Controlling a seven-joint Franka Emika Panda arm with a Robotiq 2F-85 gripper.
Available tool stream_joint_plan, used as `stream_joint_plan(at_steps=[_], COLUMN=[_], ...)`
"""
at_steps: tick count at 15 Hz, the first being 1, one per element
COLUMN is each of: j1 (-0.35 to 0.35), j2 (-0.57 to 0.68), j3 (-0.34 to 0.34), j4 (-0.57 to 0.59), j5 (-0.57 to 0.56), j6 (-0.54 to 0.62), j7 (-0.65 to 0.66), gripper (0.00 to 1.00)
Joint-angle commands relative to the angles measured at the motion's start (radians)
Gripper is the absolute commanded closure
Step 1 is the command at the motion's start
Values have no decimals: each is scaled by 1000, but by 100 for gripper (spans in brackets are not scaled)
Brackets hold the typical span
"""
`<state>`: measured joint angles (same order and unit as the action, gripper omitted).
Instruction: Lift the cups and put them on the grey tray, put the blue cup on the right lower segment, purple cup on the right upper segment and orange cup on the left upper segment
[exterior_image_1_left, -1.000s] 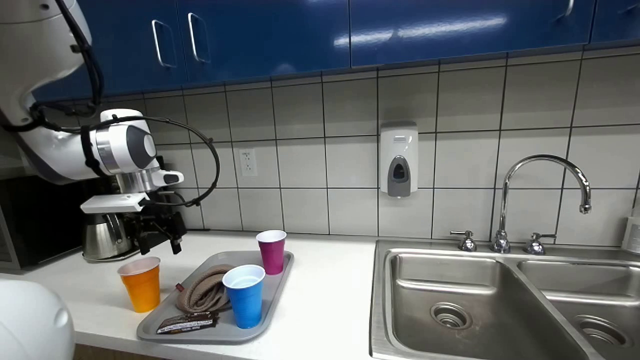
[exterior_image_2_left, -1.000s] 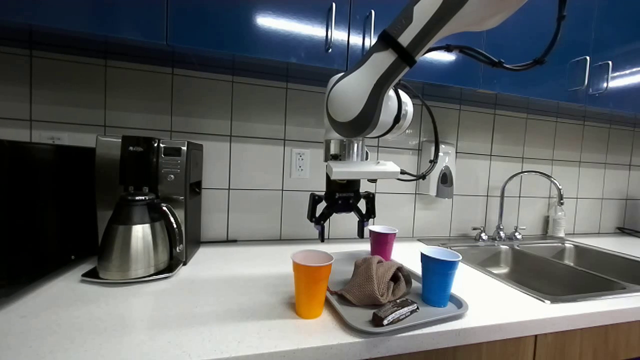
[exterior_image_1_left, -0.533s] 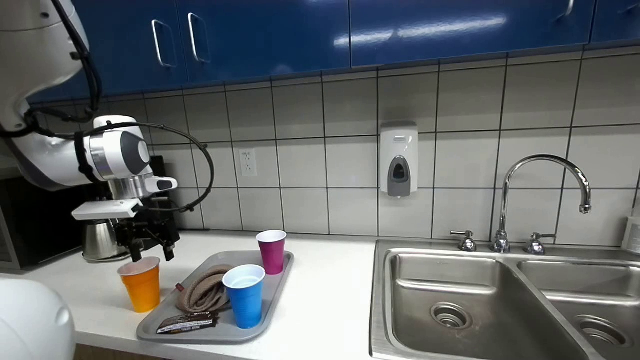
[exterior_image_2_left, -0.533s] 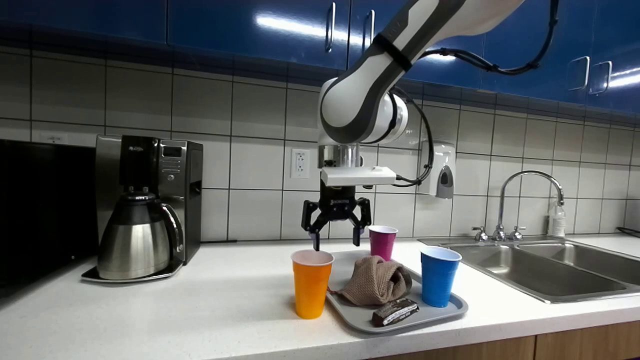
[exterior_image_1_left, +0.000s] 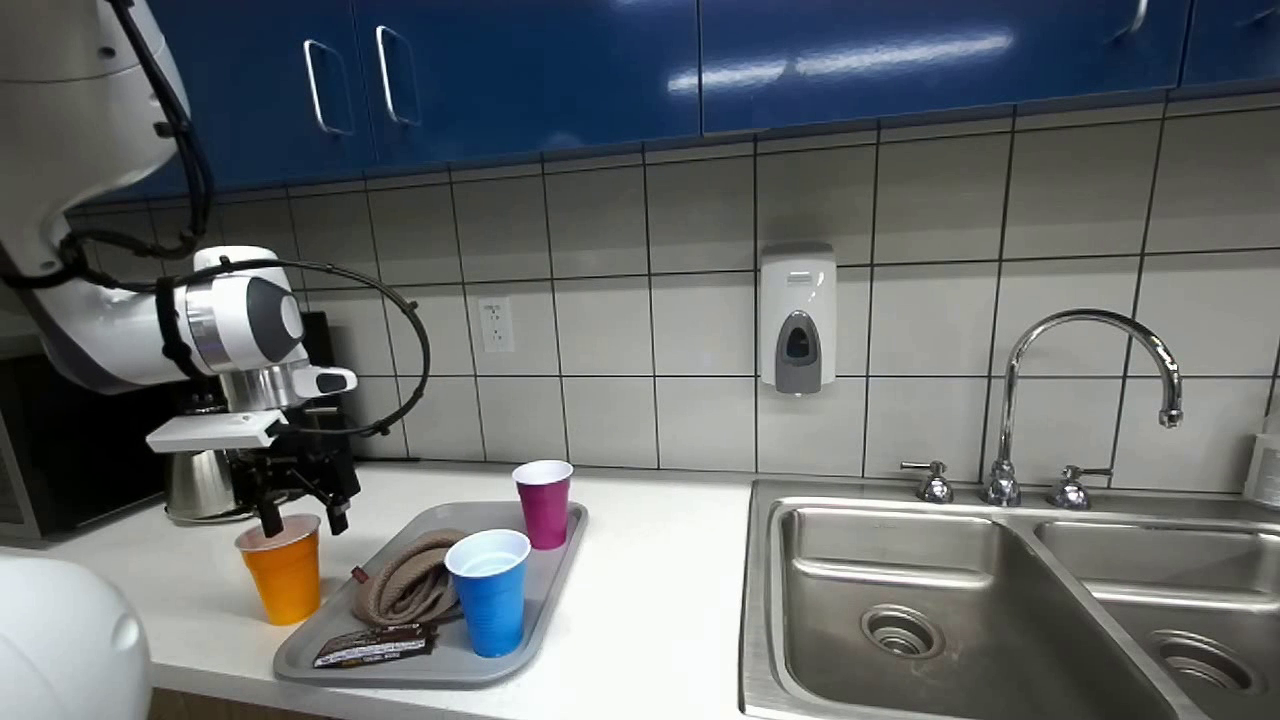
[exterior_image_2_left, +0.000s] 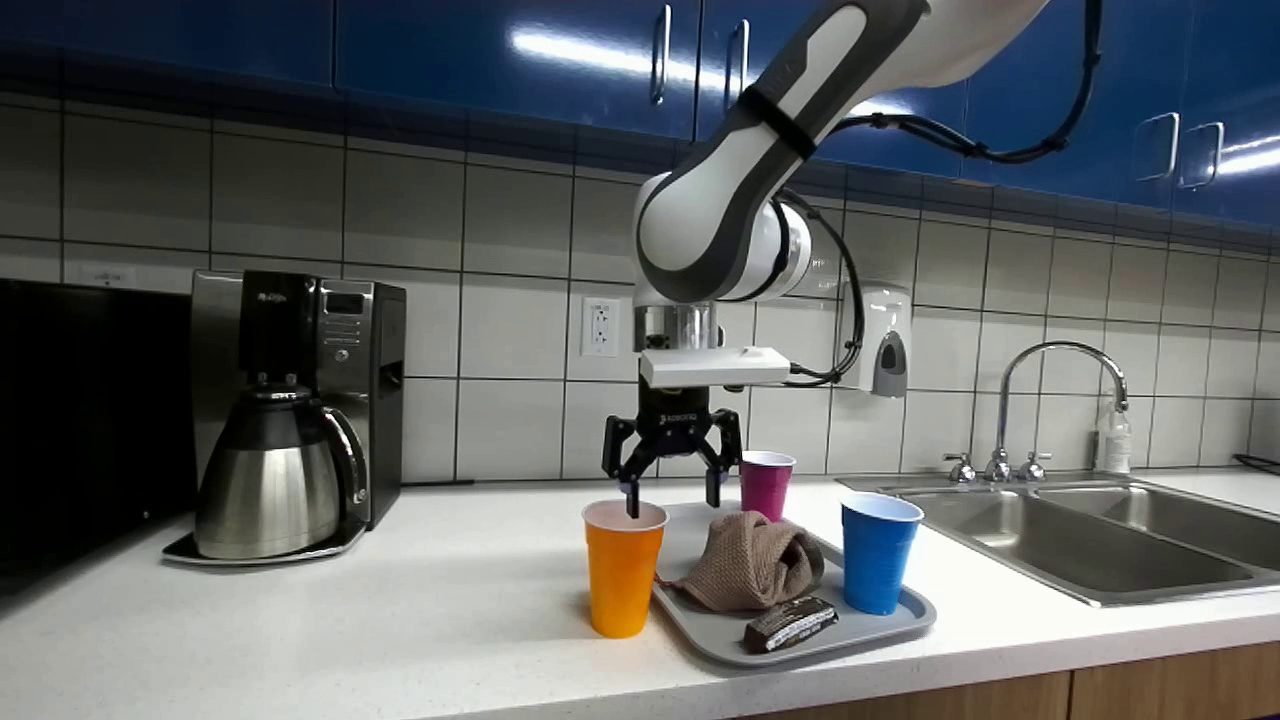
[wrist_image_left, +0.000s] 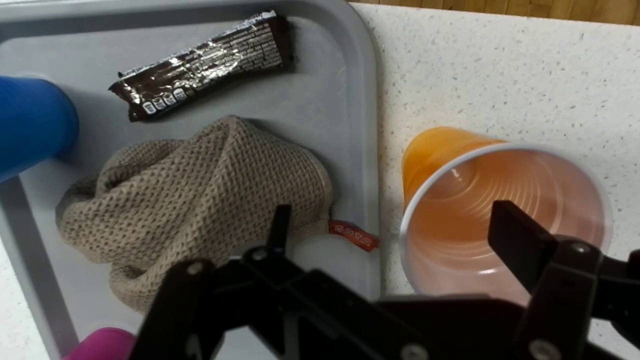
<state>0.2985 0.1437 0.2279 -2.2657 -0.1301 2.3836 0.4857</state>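
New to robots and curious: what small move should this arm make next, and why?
Probably lower the open gripper slightly, to straddle the rim of the orange cup: one fingertip appears over its mouth, the other outside, and only this cup stands off the grey tray.

In an exterior view, small pale letters on the gripper (exterior_image_2_left: 672, 503) look like ROBOTIQ. The lettering on the coffee maker (exterior_image_2_left: 345, 380) is too small to read. In the wrist view, the snack bar (wrist_image_left: 202, 67) carries white print and the red tag (wrist_image_left: 353, 235) on the cloth (wrist_image_left: 215, 195) carries pale marks, all illegible.
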Motion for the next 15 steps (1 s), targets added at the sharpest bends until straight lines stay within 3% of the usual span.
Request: stream_joint_plan(at_steps=[1, 15], j1=[8, 27], j2=[17, 101], j3=[-4, -21], j4=[21, 47], j5=[-6, -17], j6=[-2, 55], j7=[0, -1], gripper=[0, 0])
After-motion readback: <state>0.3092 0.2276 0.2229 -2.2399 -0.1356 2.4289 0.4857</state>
